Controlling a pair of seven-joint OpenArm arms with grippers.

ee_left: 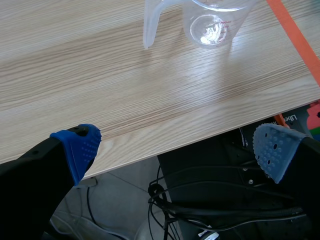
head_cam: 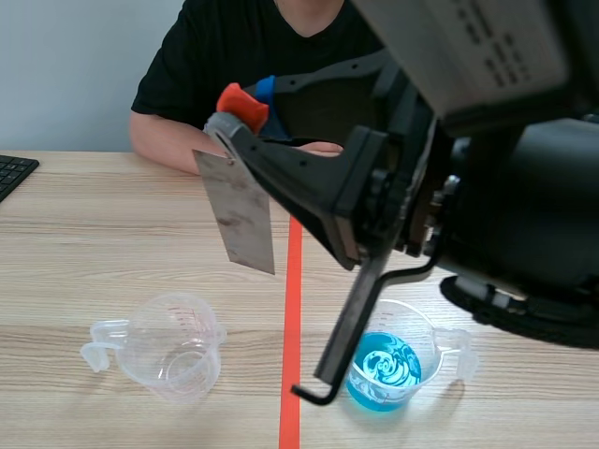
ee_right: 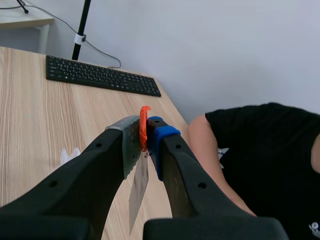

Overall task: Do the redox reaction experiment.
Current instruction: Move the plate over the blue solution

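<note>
**Metal plate held high, blue cup waiting below**

The right hand is pinching an orange tab, from which a thin grey metal plate hangs near its top edge. The plate hangs straight down, touching nothing. I take that to be the point: hung from the top, its lower part is free to go into liquid.

Below it on the worktop, across the orange tape line, stands a clear cup part-filled with blue liquid. The plate is well above this cup and off to one side, not yet dipped. An empty cup stands on the other side of the line.

The left hand is spread wide and holds nothing. It hovers off the worktop's near edge, with the empty cup ahead of it. A person sits across the worktop, and a keyboard lies at a far corner.
</note>
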